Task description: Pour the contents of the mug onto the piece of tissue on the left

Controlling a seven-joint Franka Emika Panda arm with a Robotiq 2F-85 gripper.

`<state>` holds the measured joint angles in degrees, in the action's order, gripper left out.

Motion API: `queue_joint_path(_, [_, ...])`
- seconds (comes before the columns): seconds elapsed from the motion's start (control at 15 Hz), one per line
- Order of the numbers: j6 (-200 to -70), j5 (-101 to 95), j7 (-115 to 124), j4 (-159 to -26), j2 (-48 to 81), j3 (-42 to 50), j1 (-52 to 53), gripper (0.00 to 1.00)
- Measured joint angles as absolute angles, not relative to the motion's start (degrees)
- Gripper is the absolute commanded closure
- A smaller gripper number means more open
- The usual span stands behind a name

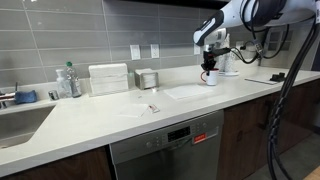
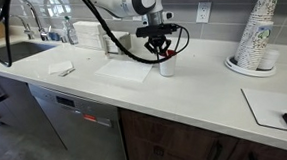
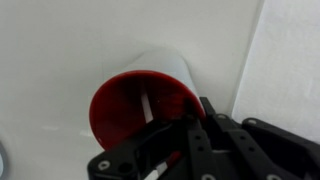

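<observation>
The mug point(image 1: 210, 77) point(image 2: 166, 66), white with red trim, stands upright on the counter under my gripper point(image 1: 209, 66) point(image 2: 162, 49). The wrist view looks down into the mug point(image 3: 140, 100), whose inside is red. My gripper point(image 3: 187, 120) is shut on the mug at the rim on its near side. I cannot make out the contents; only a pale streak shows inside. The piece of tissue point(image 1: 188, 92) point(image 2: 128, 71) lies flat on the counter right beside the mug, and its edge point(image 3: 292, 60) shows at the right of the wrist view.
A smaller sheet point(image 1: 140, 107) point(image 2: 61, 68) lies farther along the counter. At the back wall stand a white ribbed box point(image 1: 108, 78), a metal canister point(image 1: 148, 79) and a bottle point(image 1: 70, 80) by the sink point(image 1: 20, 122). A stack of paper cups point(image 2: 256, 33) is on the mug's other side.
</observation>
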<state>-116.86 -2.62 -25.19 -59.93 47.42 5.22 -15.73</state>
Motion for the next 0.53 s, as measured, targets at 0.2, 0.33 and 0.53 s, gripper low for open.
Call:
queue_joint_path(0.2, [-113.6, -0.5, -27.5, -60.0, 45.0, 4.6, -17.3, 0.97])
queue_joint_path(0.33, [-110.8, 2.1, -31.6, -60.1, 43.0, 3.3, -18.8, 0.97])
queue_joint_path(0.53, [-105.6, 6.0, -38.8, -61.0, 39.7, 0.7, -20.6, 0.97])
